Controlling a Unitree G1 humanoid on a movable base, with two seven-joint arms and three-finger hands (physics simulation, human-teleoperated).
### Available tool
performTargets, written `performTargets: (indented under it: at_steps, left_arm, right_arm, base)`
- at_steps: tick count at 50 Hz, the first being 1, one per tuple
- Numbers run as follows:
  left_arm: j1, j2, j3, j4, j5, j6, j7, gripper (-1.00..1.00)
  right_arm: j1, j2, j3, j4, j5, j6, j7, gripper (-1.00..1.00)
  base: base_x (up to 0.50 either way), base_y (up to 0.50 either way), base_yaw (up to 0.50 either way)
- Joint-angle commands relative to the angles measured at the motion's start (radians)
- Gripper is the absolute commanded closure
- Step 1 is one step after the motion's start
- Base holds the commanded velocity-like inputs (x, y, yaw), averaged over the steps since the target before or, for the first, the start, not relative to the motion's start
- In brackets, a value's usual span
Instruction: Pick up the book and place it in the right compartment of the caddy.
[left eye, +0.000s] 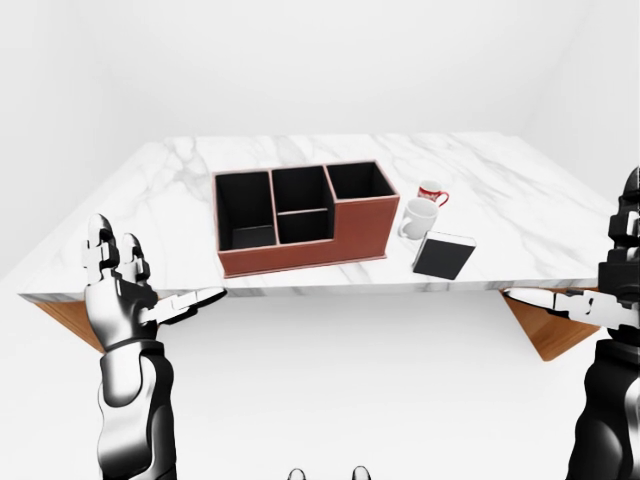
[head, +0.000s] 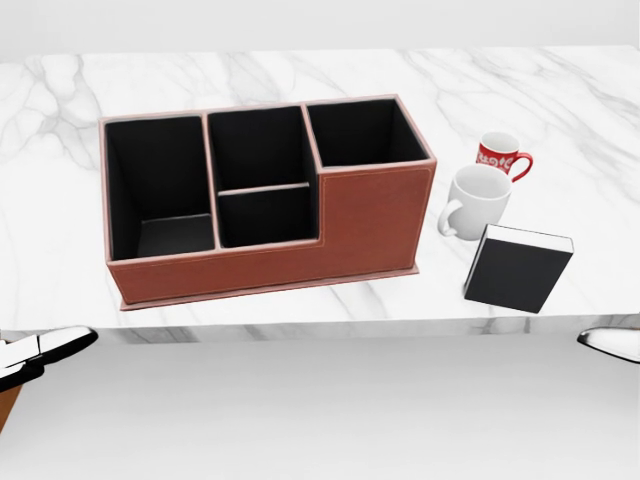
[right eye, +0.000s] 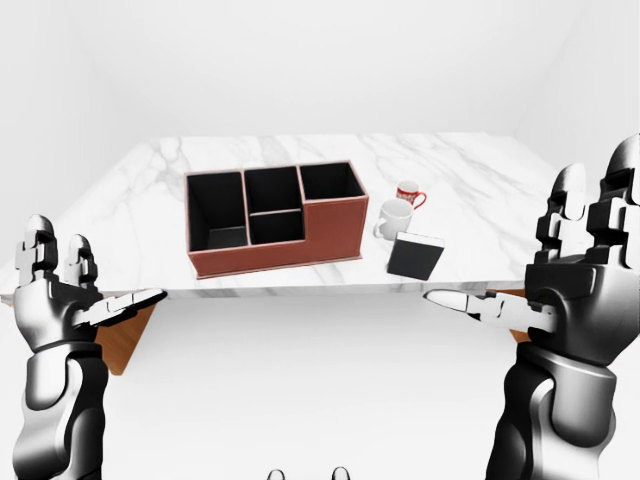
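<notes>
A black book (head: 517, 268) with white page edges stands upright near the marble table's near edge, right of the caddy. The brown caddy (head: 373, 228) with black compartments stands mid-table; its right compartment (head: 363, 133) is empty. My left hand (left eye: 125, 277) is open, raised below the table's left edge. My right hand (right eye: 560, 275) is open, raised at the right, below and right of the book. Neither hand touches anything.
A white mug (head: 475, 201) and a red-and-white mug (head: 500, 155) stand just above the book, right of the caddy. The marble table (head: 300, 310) has wooden supports (left eye: 545, 330) under its corners. White walls surround it.
</notes>
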Motion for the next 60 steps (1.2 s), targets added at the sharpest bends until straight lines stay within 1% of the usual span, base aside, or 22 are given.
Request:
performTargets:
  at_steps: [1,2,6,7,10,14,19,25,26,29,31,32,35,38,41,44,45,48,53,54,58,60]
  left_arm:
    - [-0.001,0.002,0.002,0.003,-0.001,0.000,0.006,-1.00]
    - [-0.002,0.002,0.002,0.002,0.000,0.003,0.007,-1.00]
    - [-0.002,0.002,0.000,0.008,0.003,-0.001,0.005,-1.00]
    - [0.000,0.002,0.001,0.002,0.002,0.003,0.006,-1.00]
    - [0.000,0.003,0.005,0.000,0.000,0.004,0.005,-1.00]
    - [0.001,0.002,0.007,0.010,0.000,-0.006,0.003,-1.00]
    - [0.003,0.002,0.006,0.009,0.003,-0.008,0.004,-1.00]
    - [0.006,0.000,0.005,0.000,0.004,-0.004,0.005,-1.00]
    - [0.004,0.000,0.007,0.015,0.004,-0.016,0.002,-1.00]
    - [0.007,-0.002,0.002,0.009,0.004,-0.015,0.002,-1.00]
    - [0.006,-0.004,-0.003,0.019,0.010,-0.027,-0.001,-1.00]
    - [0.007,-0.003,-0.002,0.015,0.009,-0.024,0.000,-1.00]
    - [0.007,-0.002,0.002,0.025,0.008,-0.031,0.000,-1.00]
    - [0.008,-0.005,-0.006,0.031,0.020,-0.044,0.001,-1.00]
    - [0.011,-0.003,-0.002,0.023,0.016,-0.037,0.001,-1.00]
    - [0.009,-0.003,0.000,0.026,0.016,-0.040,0.003,-1.00]
    - [0.010,-0.003,0.000,0.021,0.016,-0.037,0.004,-1.00]
    - [0.009,-0.004,0.002,0.031,0.016,-0.049,0.002,-1.00]
    - [0.013,-0.005,0.001,0.010,0.016,-0.034,0.007,-1.00]
    - [0.014,-0.006,0.001,0.014,0.016,-0.039,0.005,-1.00]
    - [0.011,-0.005,0.004,0.020,0.014,-0.043,0.004,-1.00]
    - [0.011,-0.005,0.002,0.019,0.015,-0.041,0.005,-1.00]
  right_arm:
    - [0.004,-0.002,-0.009,0.006,0.006,0.000,0.003,-1.00]
    - [0.004,-0.003,-0.010,0.006,0.003,0.000,0.001,-1.00]
    - [0.005,-0.003,-0.019,0.001,0.009,0.000,-0.001,-1.00]
    - [0.007,-0.002,-0.021,0.001,0.010,0.000,0.001,-1.00]
    - [0.008,-0.003,-0.031,-0.005,0.019,0.000,0.000,-1.00]
    - [0.013,0.001,-0.025,-0.012,0.015,0.000,-0.002,-1.00]
    - [0.015,0.002,-0.027,-0.012,0.012,0.000,0.001,-1.00]
    - [0.018,0.004,-0.026,-0.015,0.010,0.000,0.005,-1.00]
    - [0.018,0.005,-0.025,-0.014,0.009,0.000,0.006,-1.00]
    - [0.017,0.004,-0.027,-0.021,0.012,0.000,0.005,-1.00]
    - [0.017,0.004,-0.027,-0.021,0.011,0.000,0.006,-1.00]
    - [0.018,0.005,-0.029,-0.025,0.012,0.000,0.006,-1.00]
    - [0.017,0.006,-0.027,-0.035,0.011,0.000,0.005,-1.00]
    - [0.017,0.007,-0.025,-0.031,0.008,0.000,0.006,-1.00]
    - [0.020,0.008,-0.029,-0.041,0.010,0.000,0.008,-1.00]
    - [0.017,0.007,-0.027,-0.032,0.007,0.000,0.010,-1.00]
    - [0.018,0.008,-0.024,-0.028,0.005,0.000,0.011,-1.00]
    - [0.021,0.011,-0.020,-0.020,0.000,0.000,0.015,-1.00]
    - [0.020,0.010,-0.025,-0.021,0.003,0.000,0.015,-1.00]
    - [0.021,0.010,-0.022,-0.023,0.000,0.000,0.014,-1.00]
    - [0.021,0.010,-0.021,-0.026,-0.005,0.000,0.015,-1.00]
    - [0.021,0.009,-0.025,-0.023,-0.004,0.000,0.017,-1.00]
  base:
    - [0.27,0.00,0.00]
    - [0.27,0.00,0.00]
    - [0.28,0.00,0.00]
    - [0.28,0.00,0.00]
    - [0.27,0.00,0.00]
    - [0.28,0.00,0.00]
    - [0.28,0.00,0.00]
    - [0.28,0.00,0.00]
    - [0.28,0.00,0.00]
    - [0.28,0.00,0.00]
    - [0.28,0.00,0.00]
    - [0.28,0.00,0.00]
    - [0.27,0.00,0.00]
    - [0.27,0.00,0.00]
    - [0.28,0.00,0.00]
    - [0.28,0.00,0.00]
    - [0.27,0.00,0.00]
    - [0.28,0.00,0.00]
    - [0.28,0.00,0.00]
    - [0.29,0.00,0.00]
    - [0.28,0.00,0.00]
    - [0.28,0.00,0.00]
